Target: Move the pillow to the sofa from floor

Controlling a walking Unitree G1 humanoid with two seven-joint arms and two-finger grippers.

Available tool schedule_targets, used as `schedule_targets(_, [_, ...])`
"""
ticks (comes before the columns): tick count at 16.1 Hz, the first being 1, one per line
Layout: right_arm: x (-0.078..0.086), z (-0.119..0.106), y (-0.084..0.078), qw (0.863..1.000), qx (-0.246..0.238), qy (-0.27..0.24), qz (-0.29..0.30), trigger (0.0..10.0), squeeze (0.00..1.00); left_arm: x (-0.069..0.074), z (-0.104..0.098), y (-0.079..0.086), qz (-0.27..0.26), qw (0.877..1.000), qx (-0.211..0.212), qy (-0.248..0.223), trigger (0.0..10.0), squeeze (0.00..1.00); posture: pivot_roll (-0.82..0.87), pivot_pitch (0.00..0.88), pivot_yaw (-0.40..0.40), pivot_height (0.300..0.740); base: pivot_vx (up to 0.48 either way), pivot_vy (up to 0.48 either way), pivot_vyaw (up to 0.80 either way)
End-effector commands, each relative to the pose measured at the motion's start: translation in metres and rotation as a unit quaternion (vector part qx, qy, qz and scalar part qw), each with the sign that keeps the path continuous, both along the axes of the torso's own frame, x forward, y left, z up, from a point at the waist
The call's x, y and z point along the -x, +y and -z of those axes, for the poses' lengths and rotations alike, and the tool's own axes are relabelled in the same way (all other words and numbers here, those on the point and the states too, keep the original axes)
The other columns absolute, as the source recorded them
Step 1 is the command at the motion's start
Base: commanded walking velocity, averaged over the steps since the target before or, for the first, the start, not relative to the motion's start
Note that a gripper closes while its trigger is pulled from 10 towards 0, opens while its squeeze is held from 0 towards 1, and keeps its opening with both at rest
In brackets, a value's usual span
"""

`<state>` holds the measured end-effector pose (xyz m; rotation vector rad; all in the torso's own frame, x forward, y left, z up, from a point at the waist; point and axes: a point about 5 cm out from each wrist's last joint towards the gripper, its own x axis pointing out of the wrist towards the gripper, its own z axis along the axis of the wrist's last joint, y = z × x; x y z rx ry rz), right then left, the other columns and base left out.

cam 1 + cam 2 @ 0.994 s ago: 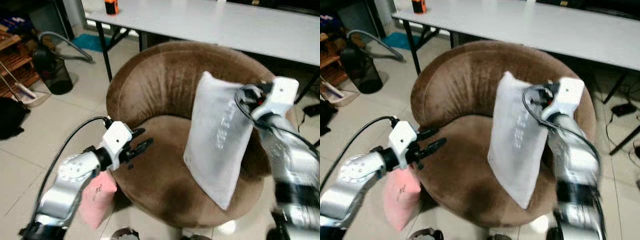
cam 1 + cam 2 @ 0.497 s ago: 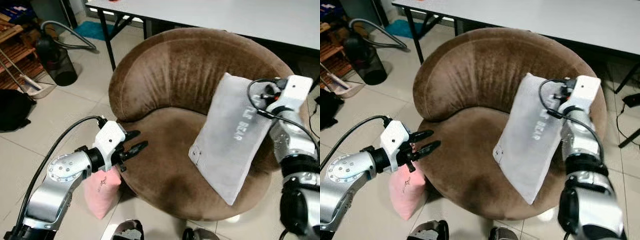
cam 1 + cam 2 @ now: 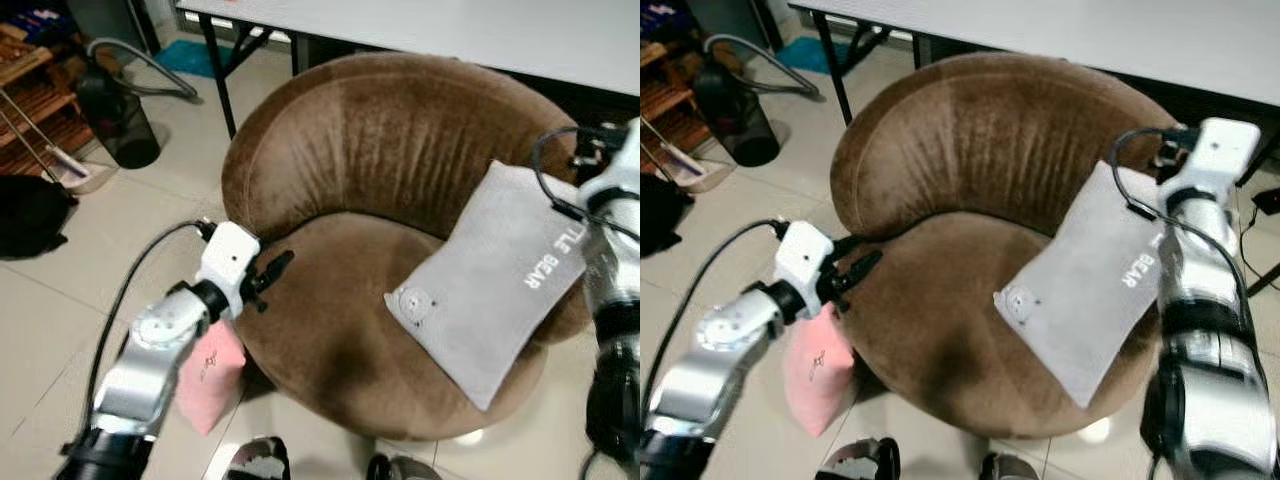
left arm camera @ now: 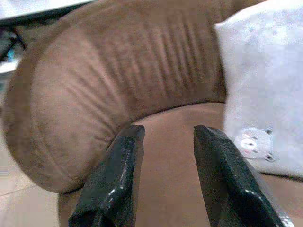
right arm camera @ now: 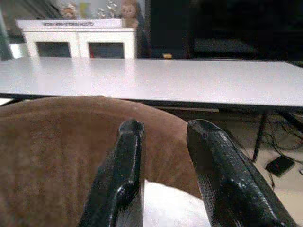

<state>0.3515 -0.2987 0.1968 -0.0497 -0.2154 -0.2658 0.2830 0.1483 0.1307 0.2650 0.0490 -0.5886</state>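
Grey fabric, printed with a small bear face and white lettering: your pillow (image 3: 497, 287) lies tilted on the right side of the sofa (image 3: 370, 160), its lower corner on the brown seat near the front edge, its upper end leaning against the right side of the backrest. The sofa is a round brown velvet tub seat.

Your right gripper (image 5: 163, 172) is raised above the pillow's upper end, beside the backrest's right edge. Its fingers (image 5: 215, 175) stand apart with a clear gap and hold nothing; the pillow's white edge shows below them.

Your left gripper (image 3: 272, 270) hangs at the seat's left front edge, pointing across the cushion. Its fingers (image 4: 120, 177) are spread a moderate gap and are empty.

A pink pillow (image 3: 208, 375) sits on the tiled floor against the sofa's left front side, beneath your left arm. A white counter (image 3: 1060, 30) stands behind the sofa. A black bin (image 3: 118, 125) stands on the floor well to the left.
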Motion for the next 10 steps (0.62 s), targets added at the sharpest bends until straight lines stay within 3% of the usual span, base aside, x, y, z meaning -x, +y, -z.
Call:
schedule_targets(1, [0.013, 0.013, 0.01, 1.0, -0.027, 0.009, -0.008, 10.0, 0.0, -0.002, 0.001, -0.001, -0.01, 1.0, -0.006, -0.009, 10.0, 0.0, 0.05, 0.082, 0.001, 0.74, 0.0, 0.0, 0.0])
schedule_targets(3, [0.042, 0.038, 0.029, 0.999, -0.024, 0.038, -0.013, 10.0, 0.0, -0.002, 0.008, -0.002, -0.02, 1.0, -0.006, -0.003, 10.0, 0.0, 0.03, 0.063, -0.009, 0.74, 0.0, 0.124, 0.0])
schedule_targets(6, [0.098, 0.071, 0.063, 0.995, -0.026, 0.088, -0.031, 10.0, 0.0, -0.001, 0.011, -0.009, -0.034, 0.999, 0.01, -0.003, 10.0, 0.0, 0.0, 0.03, -0.027, 0.74, 0.0, 0.392, 0.0])
schedule_targets(9, [0.132, 0.091, 0.077, 0.988, -0.078, 0.131, -0.015, 10.0, 0.0, -0.005, 0.013, -0.013, -0.041, 0.999, 0.0, -0.007, 10.0, 0.0, 0.0, 0.009, -0.046, 0.74, 0.0, 0.42, 0.0])
schedule_targets(10, [0.136, 0.101, 0.083, 0.984, -0.081, 0.156, -0.012, 10.0, 0.0, -0.008, 0.014, -0.011, -0.056, 0.998, -0.005, -0.007, 10.0, 0.0, 0.0, 0.006, -0.049, 0.74, 0.0, 0.42, 0.0])
